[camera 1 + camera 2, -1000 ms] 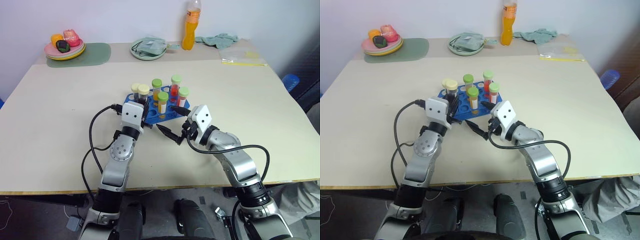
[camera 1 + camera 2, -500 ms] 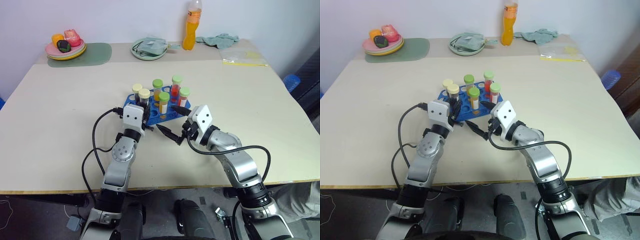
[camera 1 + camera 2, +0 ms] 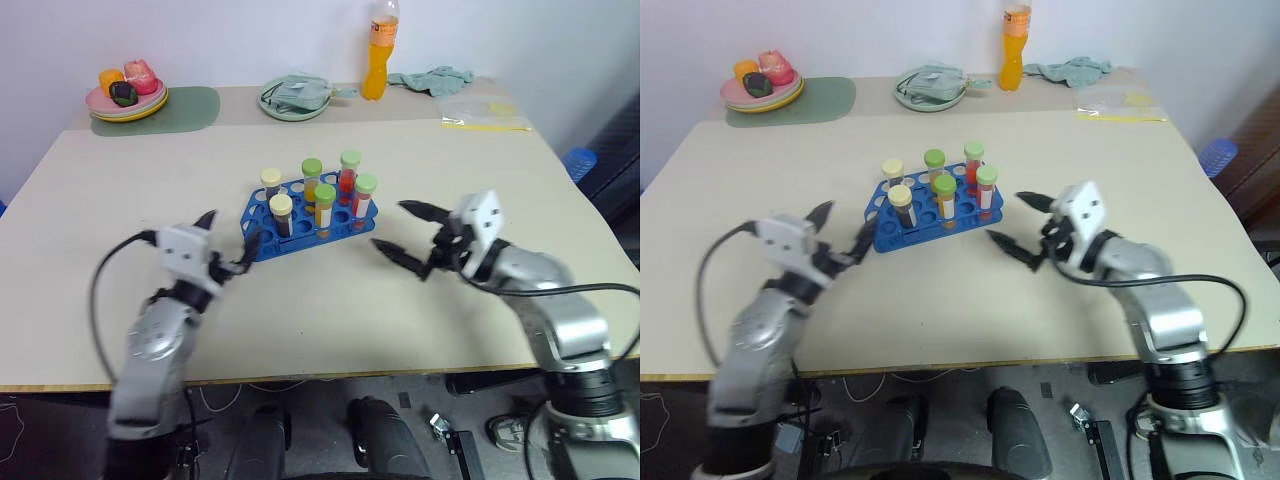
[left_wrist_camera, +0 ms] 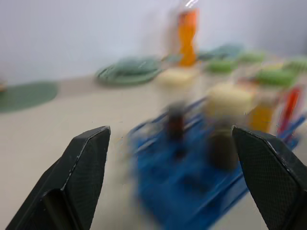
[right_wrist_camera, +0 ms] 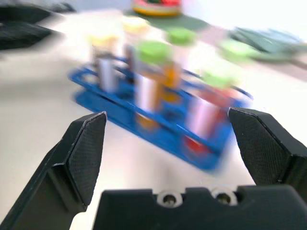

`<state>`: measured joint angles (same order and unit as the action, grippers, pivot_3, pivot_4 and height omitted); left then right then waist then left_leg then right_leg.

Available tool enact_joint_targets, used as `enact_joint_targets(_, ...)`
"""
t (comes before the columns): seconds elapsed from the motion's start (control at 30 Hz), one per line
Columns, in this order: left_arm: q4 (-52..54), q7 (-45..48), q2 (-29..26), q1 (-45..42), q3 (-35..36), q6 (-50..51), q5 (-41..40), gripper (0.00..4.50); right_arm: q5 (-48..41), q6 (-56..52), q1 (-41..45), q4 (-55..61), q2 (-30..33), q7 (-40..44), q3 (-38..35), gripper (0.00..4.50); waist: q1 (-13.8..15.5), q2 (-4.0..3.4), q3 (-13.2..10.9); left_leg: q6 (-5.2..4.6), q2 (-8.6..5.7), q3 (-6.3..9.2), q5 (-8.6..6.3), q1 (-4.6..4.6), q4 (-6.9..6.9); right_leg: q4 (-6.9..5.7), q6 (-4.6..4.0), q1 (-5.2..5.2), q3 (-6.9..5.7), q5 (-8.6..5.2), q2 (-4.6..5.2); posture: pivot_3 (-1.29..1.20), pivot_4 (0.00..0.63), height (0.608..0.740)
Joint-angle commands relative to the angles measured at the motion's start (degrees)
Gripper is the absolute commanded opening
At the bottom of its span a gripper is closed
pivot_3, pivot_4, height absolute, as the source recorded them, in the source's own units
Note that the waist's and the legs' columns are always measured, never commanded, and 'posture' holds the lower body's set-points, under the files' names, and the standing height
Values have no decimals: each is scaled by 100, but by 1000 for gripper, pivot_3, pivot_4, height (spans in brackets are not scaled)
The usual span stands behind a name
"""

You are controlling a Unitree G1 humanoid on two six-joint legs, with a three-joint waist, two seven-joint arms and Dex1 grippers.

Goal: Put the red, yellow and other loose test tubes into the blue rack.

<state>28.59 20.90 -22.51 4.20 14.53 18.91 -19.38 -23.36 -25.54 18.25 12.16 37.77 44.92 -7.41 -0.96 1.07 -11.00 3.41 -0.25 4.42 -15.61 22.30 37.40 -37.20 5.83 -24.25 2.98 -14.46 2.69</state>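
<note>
The blue rack (image 3: 305, 237) stands mid-table, and several capped test tubes stand upright in its holes. Two cream-capped tubes (image 3: 281, 212) with dark liquid are on its left side. Green-capped tubes with red liquid (image 3: 349, 176) and yellow liquid (image 3: 324, 205) are on its right side. My left gripper (image 3: 228, 232) hovers just left of the rack, open and empty. To the right of the rack my right gripper (image 3: 400, 230) is open too, with nothing between its fingers. Both wrist views look at the rack (image 5: 120, 112) between spread fingers.
Along the far edge stand a tall orange bottle (image 3: 378, 55), a green plate with a cloth (image 3: 296, 98), pink plates with fruit (image 3: 127, 97) on a green mat, a teal cloth (image 3: 432, 77) and a plastic bag (image 3: 485, 115).
The left gripper opened, let go of a cream-capped tube in the rack, and swung left and back. The right arm swung out to the right, still open.
</note>
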Motion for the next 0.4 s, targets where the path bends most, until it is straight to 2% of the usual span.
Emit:
enact_joint_targets(0.03, 144, 403, -471, 420, 878, 198, -427, 4146, -63, 72, 45, -540, 308, 109, -520, 4500, 1, 0, 0, 0, 0, -1, 0, -2, 0, 1, -1, 1, 0, -1, -1, 0, 150, 740)
enact_joint_targets(0.13, 66, 528, -719, 672, 1205, 375, -577, 4146, -32, 176, -9, -858, 523, 332, -579, 4500, 18, 0, 0, -1, 1, -3, 0, -1, 1, 3, -1, 3, 0, -1, 0, 0, 150, 740)
enact_joint_targets(0.23, -128, 758, -934, 1081, 1384, 207, -382, 4146, 62, 309, -97, -1080, 579, 441, -535, 4500, 7, 0, 0, -1, 1, -3, -1, -2, 1, 7, -1, 6, 0, -1, 0, 0, 150, 740)
enact_joint_targets(0.4, -88, 558, -767, 1268, 1367, 126, -322, 4146, 218, 504, -77, -1221, 429, 466, -311, 4500, -5, -1, 0, -1, 3, -4, -1, -4, -2, 7, -1, 6, 1, -1, -2, 0, 150, 740)
